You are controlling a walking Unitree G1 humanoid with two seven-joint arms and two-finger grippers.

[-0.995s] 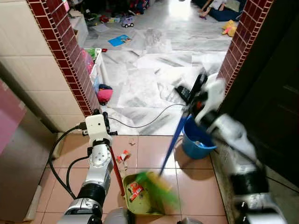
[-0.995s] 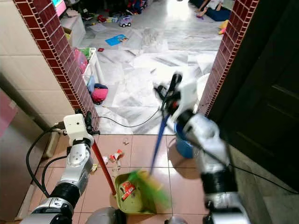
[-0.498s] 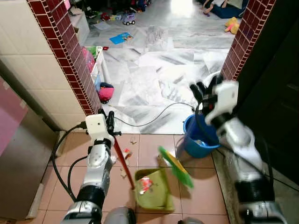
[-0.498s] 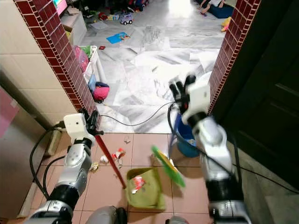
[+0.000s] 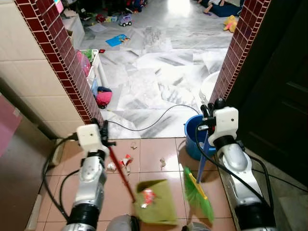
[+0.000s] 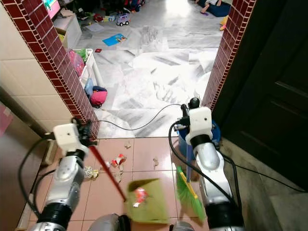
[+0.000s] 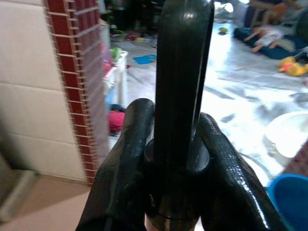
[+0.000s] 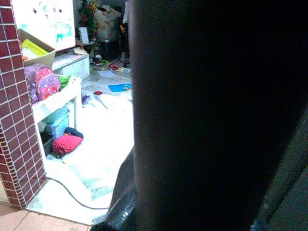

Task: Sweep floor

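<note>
End effectors (image 5: 105, 136) on slender handles (image 5: 121, 171)

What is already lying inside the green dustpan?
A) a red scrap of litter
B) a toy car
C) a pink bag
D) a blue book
A: the green dustpan, held by its red handle in the left claw, carries a red scrap on its tray.

We record a lived-in home. Toys (image 5: 126, 19) litter the marble floor (image 5: 154, 86). Brick-tiled doorway pillars (image 5: 57, 48) adjoin a terracotta-tiled area.
</note>
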